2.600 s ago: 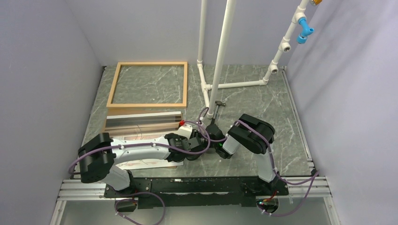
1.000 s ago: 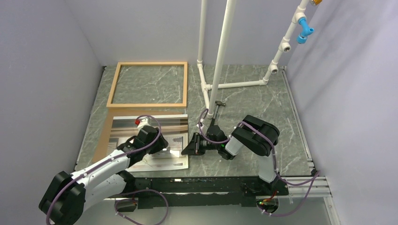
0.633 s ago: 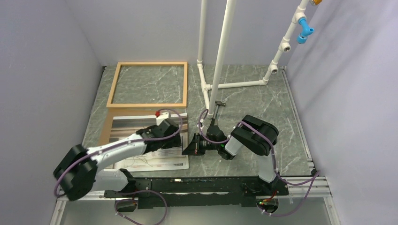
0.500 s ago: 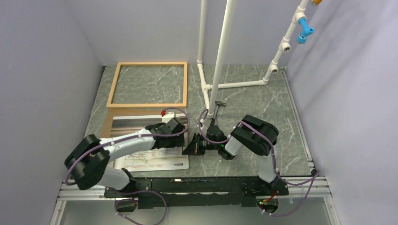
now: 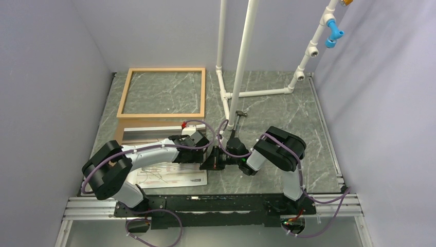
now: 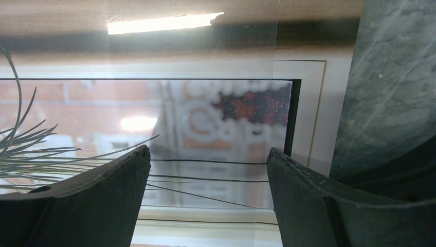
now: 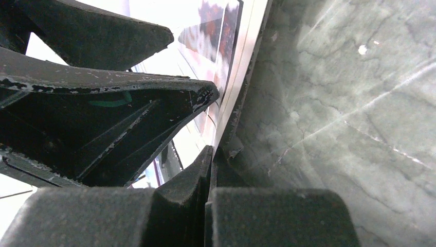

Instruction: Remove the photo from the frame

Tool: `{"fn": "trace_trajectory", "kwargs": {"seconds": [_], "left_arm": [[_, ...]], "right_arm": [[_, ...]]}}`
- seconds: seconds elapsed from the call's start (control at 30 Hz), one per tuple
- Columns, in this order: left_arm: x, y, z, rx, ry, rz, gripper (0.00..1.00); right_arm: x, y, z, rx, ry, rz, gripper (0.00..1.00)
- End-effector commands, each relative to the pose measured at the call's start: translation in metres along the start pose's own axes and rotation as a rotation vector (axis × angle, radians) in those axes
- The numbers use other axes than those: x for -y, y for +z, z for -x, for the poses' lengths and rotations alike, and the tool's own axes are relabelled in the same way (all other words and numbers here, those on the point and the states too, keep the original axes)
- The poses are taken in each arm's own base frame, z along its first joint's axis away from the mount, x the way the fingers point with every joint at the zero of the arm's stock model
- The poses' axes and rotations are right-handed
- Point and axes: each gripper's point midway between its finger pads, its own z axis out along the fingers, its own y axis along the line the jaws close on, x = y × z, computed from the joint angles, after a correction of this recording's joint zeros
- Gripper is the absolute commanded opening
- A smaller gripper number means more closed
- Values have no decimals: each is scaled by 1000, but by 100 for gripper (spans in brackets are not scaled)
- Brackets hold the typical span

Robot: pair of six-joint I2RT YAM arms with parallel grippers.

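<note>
The left gripper (image 6: 208,172) is hovering low with its fingers spread wide, gripping nothing. It is sitting over the right end of the clear sheet (image 6: 154,118), which is covering most of the photo (image 6: 308,113). The right gripper (image 7: 210,154) is resting with its jaws pressed together and its tip touching the right edge of that stack. I cannot tell whether it is pinching any layer. The two grippers are nearly meeting there.

The photo is lying face up near the arm bases, its white border showing past the sheet's right edge. A strip of the brown backing board (image 5: 154,124) is peeking out on its far side. The wooden frame (image 5: 124,92) is lying apart at the back left, just beyond the board, with the green marble table (image 5: 267,113) showing through its opening.

By my reading the photo is already out of the frame. Freeing the print from under the sheet seems to be what is remaining.
</note>
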Motion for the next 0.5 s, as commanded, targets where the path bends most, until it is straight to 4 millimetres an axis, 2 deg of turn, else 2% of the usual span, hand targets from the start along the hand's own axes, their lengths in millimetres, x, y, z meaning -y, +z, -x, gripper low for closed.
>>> {"fn": "trace_trajectory", "kwargs": {"seconds": [0.0,0.47], "left_arm": [[-3,2,2,9,18,32,86],[-17,-1,-3,15,22,60,86]], "right_arm": [[-18,-5,9,41,-55,32,0],[-19,-19,6,58,-64,8,0]]}}
